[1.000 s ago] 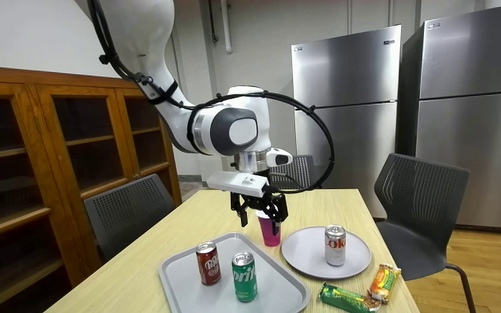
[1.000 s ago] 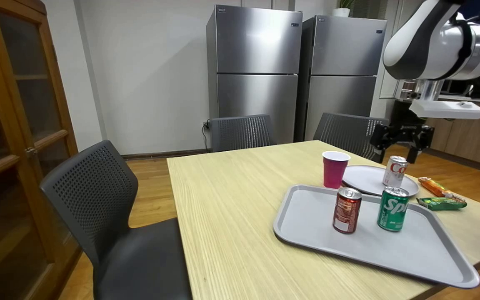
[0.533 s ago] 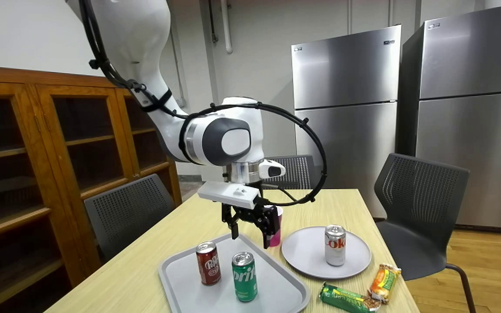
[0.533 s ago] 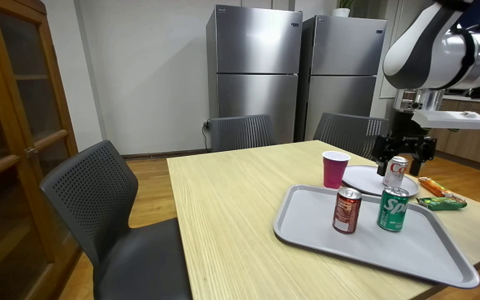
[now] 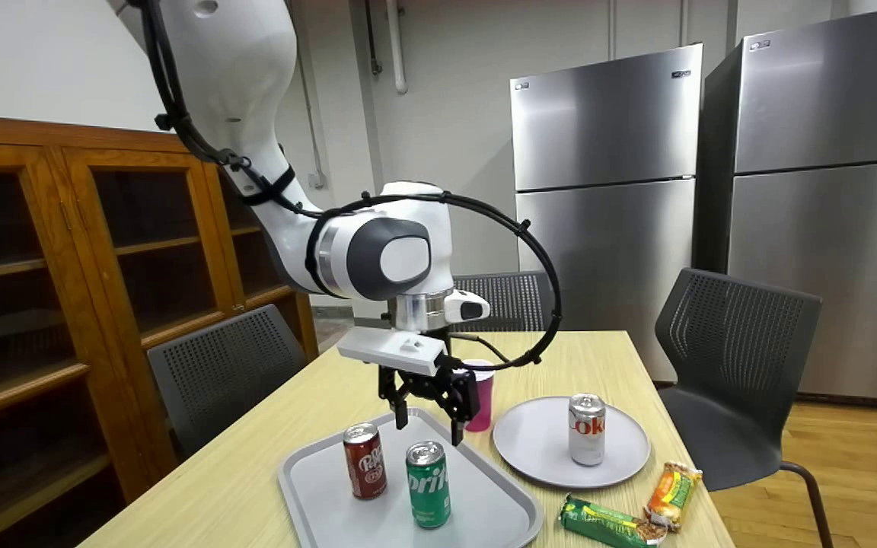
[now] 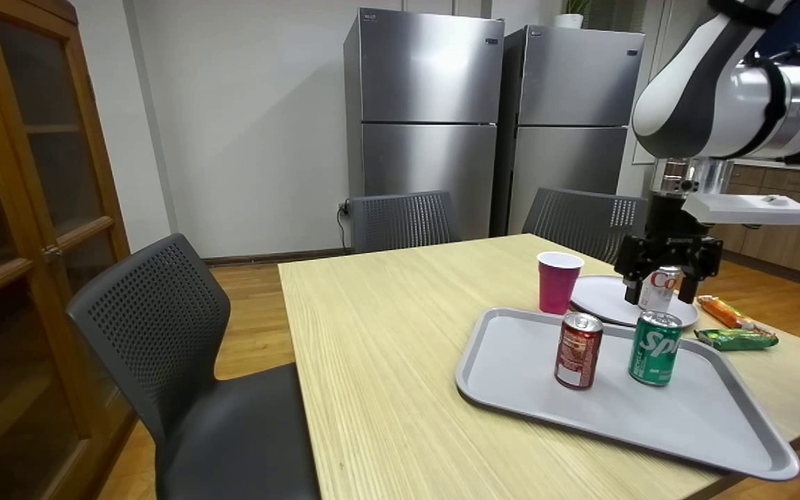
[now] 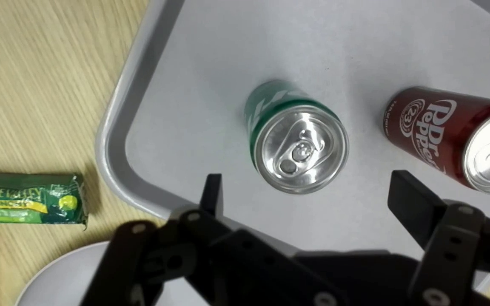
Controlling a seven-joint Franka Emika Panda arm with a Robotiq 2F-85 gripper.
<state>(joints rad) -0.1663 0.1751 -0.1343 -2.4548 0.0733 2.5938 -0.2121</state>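
Note:
My gripper (image 7: 309, 197) stands open with nothing between its fingers, above the grey tray (image 7: 117, 123). Nearest to it is an upright green Sprite can (image 7: 300, 148), whose silver lid lies just ahead of the gap between the fingertips in the wrist view. To its right there stands a dark red Dr Pepper can (image 7: 432, 127), cut off by the frame edge. Both cans, the Sprite can (image 5: 428, 487) and the Dr Pepper can (image 5: 365, 463), stand on the tray. In an exterior view the gripper (image 6: 660, 292) hangs in front of a silver Coke can (image 6: 658, 300), partly covering it.
A pale plate (image 5: 522, 449) carries the Coke can (image 5: 587, 434). Beside it are a pink cup (image 5: 482, 399), partly behind the gripper, a green bar wrapper (image 5: 606, 524) and an orange wrapper (image 5: 673, 495). Grey chairs (image 6: 150, 333) surround the table (image 6: 372, 347).
The arm has come down towards the tray and moved a little left in an exterior view, now nearer the cans. The jaws stay open; the cans, cup, plate and wrappers have not moved.

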